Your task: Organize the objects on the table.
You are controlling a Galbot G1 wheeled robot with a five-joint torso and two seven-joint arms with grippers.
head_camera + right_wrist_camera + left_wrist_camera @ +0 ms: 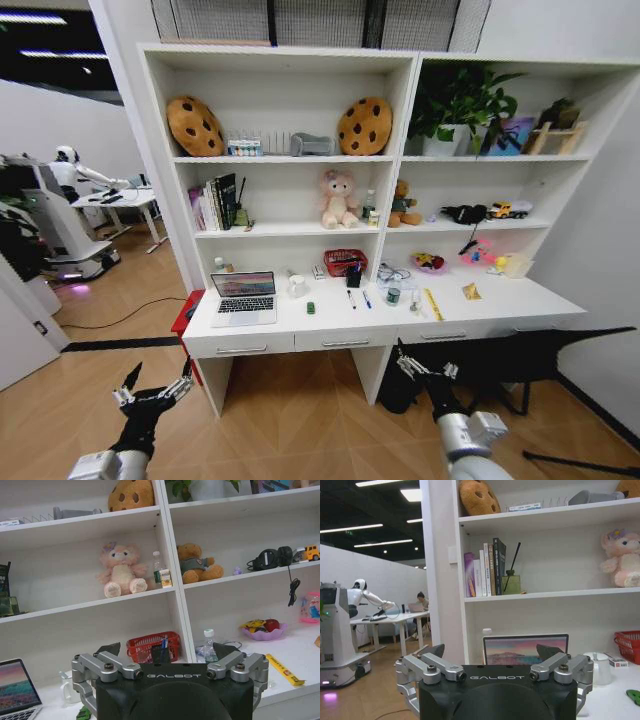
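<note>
The long white desk [330, 322] stands under the shelving, drawers along its front edge. Both arms are held in front of it, well short of the front edge and higher than the desk top, with grippers pointing roughly level toward the desk. The left gripper [152, 390] sits off the desk's left front corner, jaws spread wide and holding nothing; from its wrist the two fingertips [436, 651] stand far apart. The right gripper [424, 365] is in front of the right half of the front edge, jaws likewise wide open and empty.

On the desk, the silver laptop [244, 297] sits open near the left end. The white mug [297, 286] is just right of it, toward the back edge. A yellow ruler [433, 304] lies slanted on the right half, with a gold packet [471, 291] further right. A small bottle [393, 294] stands left of the ruler. A black pen [350, 298] and blue pen [367, 299] lie near the middle, and a tiny green piece [311, 307] lies between them and the laptop.
</note>
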